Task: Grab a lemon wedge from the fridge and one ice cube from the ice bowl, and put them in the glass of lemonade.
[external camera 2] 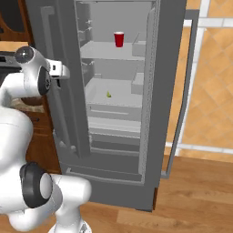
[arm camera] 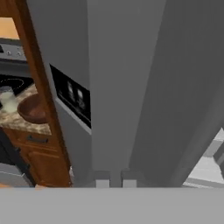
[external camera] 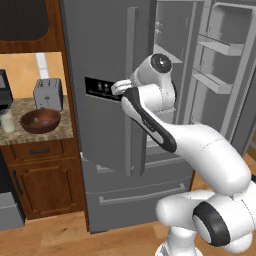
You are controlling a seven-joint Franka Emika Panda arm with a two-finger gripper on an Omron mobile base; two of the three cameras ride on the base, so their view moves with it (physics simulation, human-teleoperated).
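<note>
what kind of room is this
A home kitchen, rendered. A tall grey steel French-door fridge stands with both doors open, beside a speckled stone counter on wooden cabinets that holds a silver toaster and a round reddish-brown bowl.

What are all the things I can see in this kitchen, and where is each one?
fridge: one, grey steel, right door swung open, left door partly open.
lemon wedge: one, yellow-green, on a lower shelf inside the fridge.
red cup: one, red, on an upper fridge shelf.
ice bowl: one, reddish-brown, on the counter left of the fridge.
glass of lemonade: one, clear with pale liquid, left of the bowl.
toaster: one, grey, behind the bowl.
counter: one, speckled stone over brown wooden cabinets.
floor: light wood.
gripper: one, fingertips close together, holding nothing, facing the fridge's front.
</note>
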